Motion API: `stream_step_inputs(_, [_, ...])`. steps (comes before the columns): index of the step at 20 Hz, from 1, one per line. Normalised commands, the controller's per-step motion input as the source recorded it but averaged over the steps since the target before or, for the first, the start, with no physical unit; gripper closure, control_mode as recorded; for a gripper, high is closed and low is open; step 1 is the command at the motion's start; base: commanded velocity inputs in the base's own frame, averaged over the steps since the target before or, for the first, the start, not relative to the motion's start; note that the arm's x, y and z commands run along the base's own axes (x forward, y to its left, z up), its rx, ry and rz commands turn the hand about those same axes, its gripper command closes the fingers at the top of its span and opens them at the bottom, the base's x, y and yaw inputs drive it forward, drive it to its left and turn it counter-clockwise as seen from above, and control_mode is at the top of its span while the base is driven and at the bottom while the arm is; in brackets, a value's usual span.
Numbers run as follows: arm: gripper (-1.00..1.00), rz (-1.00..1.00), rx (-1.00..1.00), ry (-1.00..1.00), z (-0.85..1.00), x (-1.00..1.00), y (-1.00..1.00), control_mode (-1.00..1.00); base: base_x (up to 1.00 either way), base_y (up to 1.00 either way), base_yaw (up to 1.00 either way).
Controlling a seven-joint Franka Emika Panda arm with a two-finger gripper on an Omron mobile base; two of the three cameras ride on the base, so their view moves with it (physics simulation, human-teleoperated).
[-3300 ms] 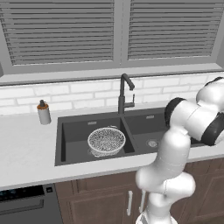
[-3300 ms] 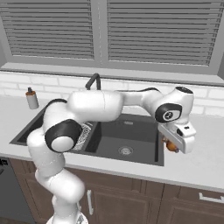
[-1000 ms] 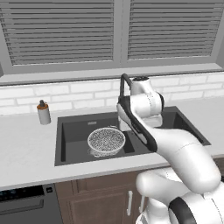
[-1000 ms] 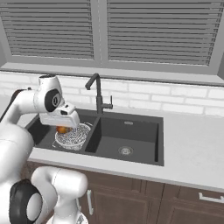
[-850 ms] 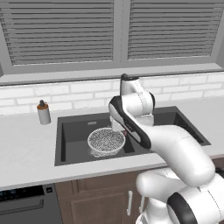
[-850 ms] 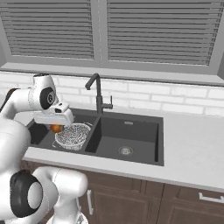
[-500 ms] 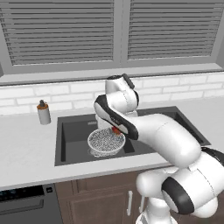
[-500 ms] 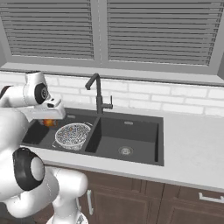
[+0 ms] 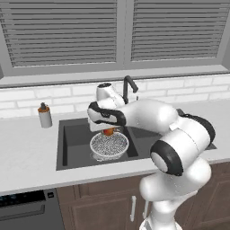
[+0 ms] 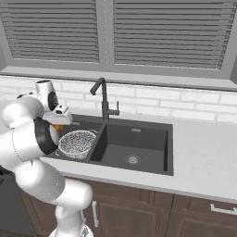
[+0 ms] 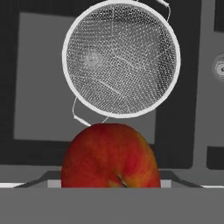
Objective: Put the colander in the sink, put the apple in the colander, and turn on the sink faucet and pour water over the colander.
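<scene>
The white speckled colander (image 9: 109,144) (image 10: 76,142) (image 11: 121,59) sits in the left basin of the dark sink (image 9: 73,146) (image 10: 141,139). My gripper (image 9: 108,129) hangs over that basin, shut on the red-orange apple (image 9: 108,131) (image 11: 109,159). The apple is held above and just outside the colander's rim, not over its middle. In the hand view it sits between my fingertips. The dark gooseneck sink faucet (image 9: 129,88) (image 10: 102,100) stands behind the divider between the basins, and no stream comes from it.
A small grey soap dispenser (image 9: 44,116) stands on the counter left of the sink. The right basin holds a silver drain (image 10: 133,159). White counter (image 10: 203,162) stretches to the right, with a brick backsplash and window blinds behind.
The arm has swung left across the sink, carrying the apple from the sink's right side to the far-left side of the colander. The colander has not moved.
</scene>
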Motion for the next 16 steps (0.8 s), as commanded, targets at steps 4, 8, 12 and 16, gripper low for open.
stream_step_inputs(4, [1.00, 0.00, 0.00, -0.01, -0.65, 0.79, 0.00, -1.00, 0.00, 0.00, 0.00])
stream_step_inputs(8, [1.00, -0.02, 0.00, -0.03, -0.68, 0.74, 0.00, -1.00, 0.00, 0.00, 0.00])
stream_step_inputs(12, [1.00, -0.03, 0.00, -0.05, -0.71, 0.55, 0.00, -1.00, 0.00, 0.00, 0.00])
stream_step_inputs(16, [1.00, -0.03, 0.00, -0.04, -0.56, 0.20, 0.00, -1.00, 0.00, 0.00, 0.00])
